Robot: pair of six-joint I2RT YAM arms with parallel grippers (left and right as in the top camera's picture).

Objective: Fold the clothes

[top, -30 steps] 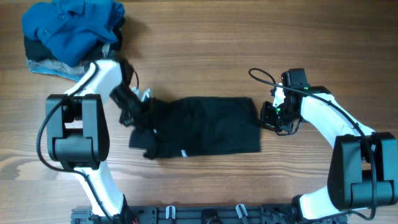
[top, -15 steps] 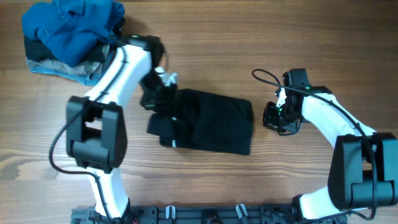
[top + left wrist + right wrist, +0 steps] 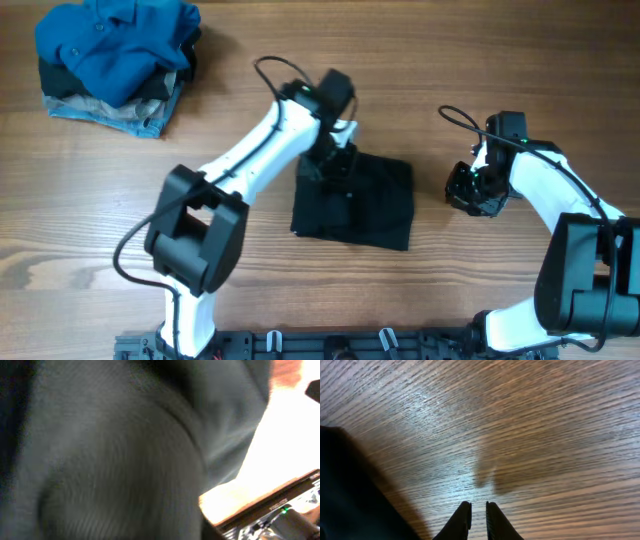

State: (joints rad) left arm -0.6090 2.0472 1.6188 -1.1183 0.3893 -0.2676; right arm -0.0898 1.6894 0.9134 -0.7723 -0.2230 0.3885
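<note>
The soft black short-sleeved T-shirt (image 3: 365, 205) lies folded mid-frame on the wooden desk (image 3: 450, 80). The left hand (image 3: 335, 160) moves above its upper-left edge, grip impossible to tell. The right hand (image 3: 478, 505), slightly open and empty, hangs to its right.

Blue shirt (image 3: 115, 45) piled on denim (image 3: 105, 113) on table (image 3: 480, 60).

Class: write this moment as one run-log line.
stage: folding | T-shirt: folded over | left end effector: above T-shirt, grip impossible to tell | right end effector: slightly open, empty, beside T-shirt
</note>
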